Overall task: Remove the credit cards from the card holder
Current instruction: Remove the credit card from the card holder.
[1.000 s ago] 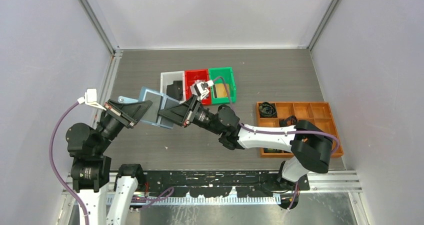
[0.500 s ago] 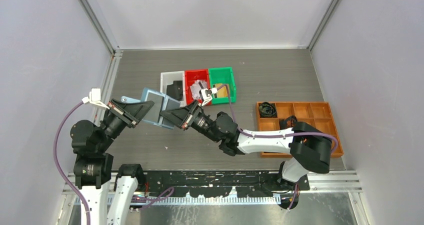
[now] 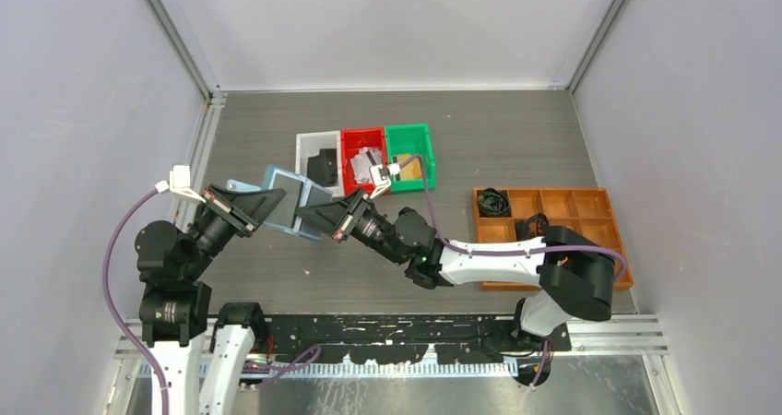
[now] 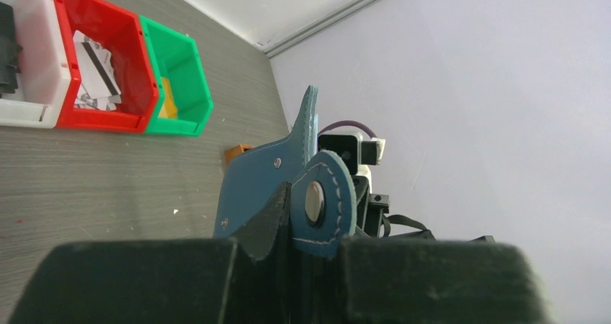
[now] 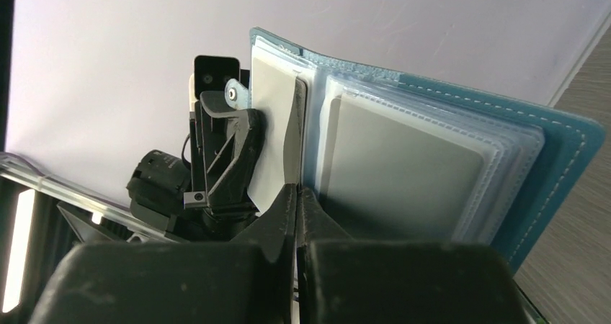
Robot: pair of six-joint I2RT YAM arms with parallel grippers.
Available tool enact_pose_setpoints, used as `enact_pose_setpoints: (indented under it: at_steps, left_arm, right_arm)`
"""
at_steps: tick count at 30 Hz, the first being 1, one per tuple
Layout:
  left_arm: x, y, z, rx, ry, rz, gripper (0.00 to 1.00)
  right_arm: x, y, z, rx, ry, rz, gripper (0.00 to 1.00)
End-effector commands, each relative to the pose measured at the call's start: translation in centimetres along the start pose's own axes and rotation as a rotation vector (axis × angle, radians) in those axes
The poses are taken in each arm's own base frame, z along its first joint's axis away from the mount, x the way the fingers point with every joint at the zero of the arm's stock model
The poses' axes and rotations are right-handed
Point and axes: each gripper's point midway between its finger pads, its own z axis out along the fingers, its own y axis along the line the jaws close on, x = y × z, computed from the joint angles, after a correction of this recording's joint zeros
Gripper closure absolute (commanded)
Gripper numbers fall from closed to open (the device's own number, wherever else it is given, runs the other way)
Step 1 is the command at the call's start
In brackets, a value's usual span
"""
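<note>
The left tool point(image 4: 288, 223) is clamped on the open holder point(image 5: 562, 144) and holds it up over the left of the worktop point(image 3: 516, 138). The right tool point(image 5: 297, 194) is pinched shut on a grey card point(image 5: 272, 122) inside. Next, I think, it needs to pull the card straight out.

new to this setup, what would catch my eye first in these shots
The blue card holder stands out, held open off the table left of centre between the two arms. The left claw is clamped on its cover by the snap tab, and the right claw is pinched shut at the edge of its inner sleeves. Behind it sit a white bin, red bin and green bin in a row, with an orange tray to the right.
</note>
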Motion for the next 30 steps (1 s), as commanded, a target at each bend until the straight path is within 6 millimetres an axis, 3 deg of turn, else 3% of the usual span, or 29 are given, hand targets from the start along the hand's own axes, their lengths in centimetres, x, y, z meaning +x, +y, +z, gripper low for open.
enact_pose_setpoints:
  at_steps: [1,11,23,26,30]
  left_arm:
    - [3.5,-0.4,-1.1,0.043,0.175,-0.051,1.00]
    - [2.6,-1.1,-0.6,0.048,0.165,-0.047,1.00]
    - [2.1,-2.0,-0.7,0.064,0.145,-0.037,1.00]
    - [2.1,-2.1,-0.8,0.066,0.144,-0.036,1.00]
    - [2.0,-2.4,-0.8,0.078,0.138,-0.017,1.00]
  right_arm:
    - [-1.7,7.9,0.3,-0.187,-0.053,-0.035,0.99]
    - [-3.1,7.4,-2.2,-0.178,-0.103,-0.069,0.99]
    - [-1.9,5.7,-1.8,-0.125,-0.053,-0.028,0.99]
    - [-1.5,5.5,-1.2,-0.097,-0.019,-0.019,0.73]
    - [-1.2,5.0,-1.3,-0.078,-0.002,-0.004,0.58]
